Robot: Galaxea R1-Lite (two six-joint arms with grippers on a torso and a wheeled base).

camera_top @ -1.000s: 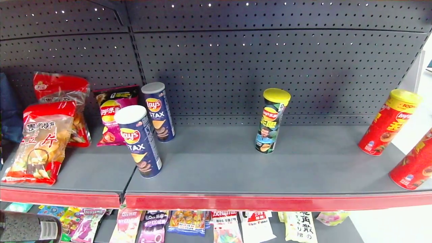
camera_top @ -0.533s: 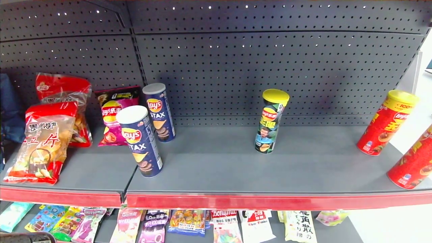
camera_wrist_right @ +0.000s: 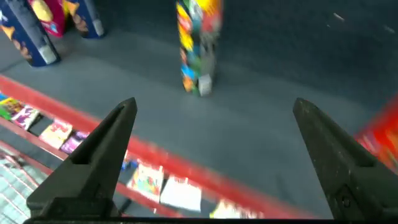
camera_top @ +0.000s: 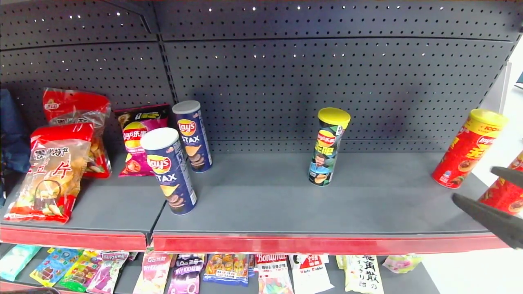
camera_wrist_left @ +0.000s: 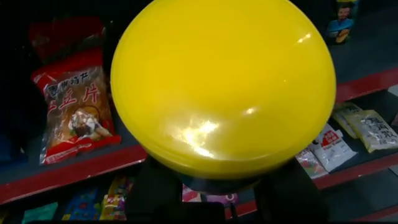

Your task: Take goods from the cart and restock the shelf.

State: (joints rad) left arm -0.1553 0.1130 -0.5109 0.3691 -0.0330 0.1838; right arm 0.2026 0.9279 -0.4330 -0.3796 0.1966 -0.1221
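Holds R claw [camera_top: 473,183] wide open, empty, at right end of shelf [camera_top: 286,204] near 2 red cans [camera_top: 468,149]. Grips yellow-lid can [camera_wrist_left: 224,87] tight in L claw [camera_wrist_left: 214,194].

On the shelf [camera_top: 261,204]: two blue cans [camera_top: 169,175] left, one green can [camera_top: 327,151] in the middle, two red cans [camera_top: 466,151] right, two red bags [camera_top: 53,175] and one purple bag [camera_top: 137,139] at the left end. One yellow-lidded can [camera_wrist_left: 224,87] is held apart.

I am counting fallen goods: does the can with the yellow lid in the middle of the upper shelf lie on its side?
No, the yellow-lidded can stands upright on its base on the shelf.
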